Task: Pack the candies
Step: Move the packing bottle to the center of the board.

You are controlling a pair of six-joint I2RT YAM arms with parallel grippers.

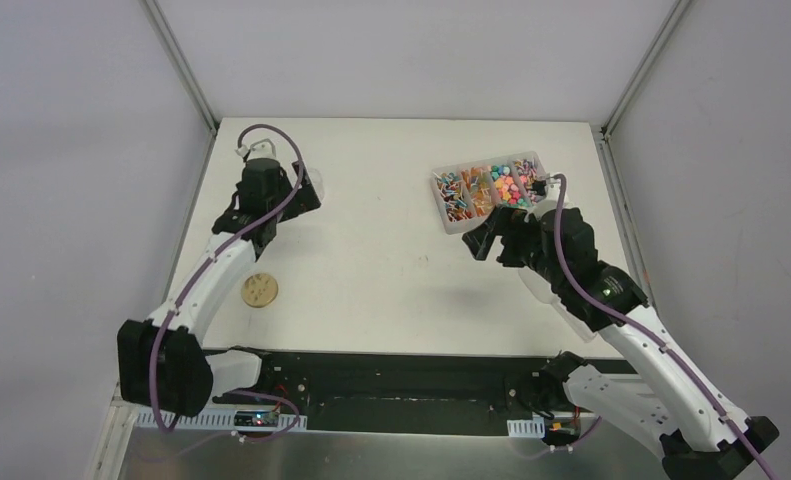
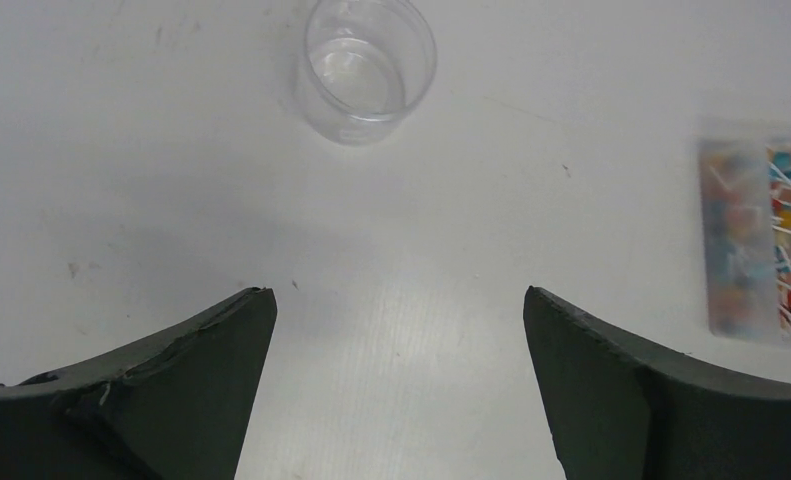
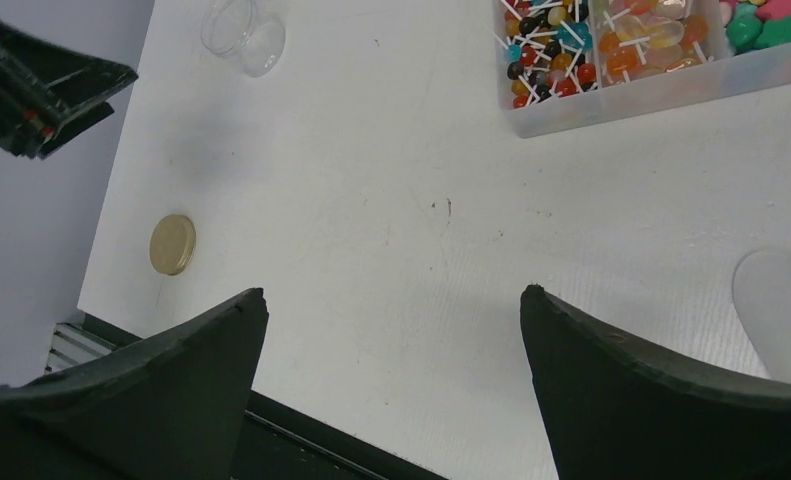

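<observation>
The candies (image 3: 561,60), tiny multicoloured pieces, some on white sticks, all sit in the clear plastic compartment tray (image 3: 661,100), ahead of the right gripper (image 3: 393,295) and out past its right-hand finger. We see none outside the tray. The right gripper is spread wide, with only bare white table (image 3: 371,180) between its fingers. Just outside its right-hand finger lies a pale translucent plastic scoop (image 3: 779,305), cut off by the frame edge, so we cannot tell how its handle lies. The left gripper (image 2: 399,295) is likewise released and empty. The clear round plastic cup (image 2: 366,70) stands upright ahead of its fingers, a little toward the left-hand one, and looks empty. A round gold metal lid (image 1: 260,291) lies flat, well apart from cup and tray. Risks, as we judge them: cup and tray are well apart, so any loaded scoop crosses open table and a small tilt would scatter pieces too small to pinch back. The scoop lies low and may skid when the fingers close. The light cup could tip if the left fingers meet it off-centre. A right-gripper descent near the tray could nudge its wall.
</observation>
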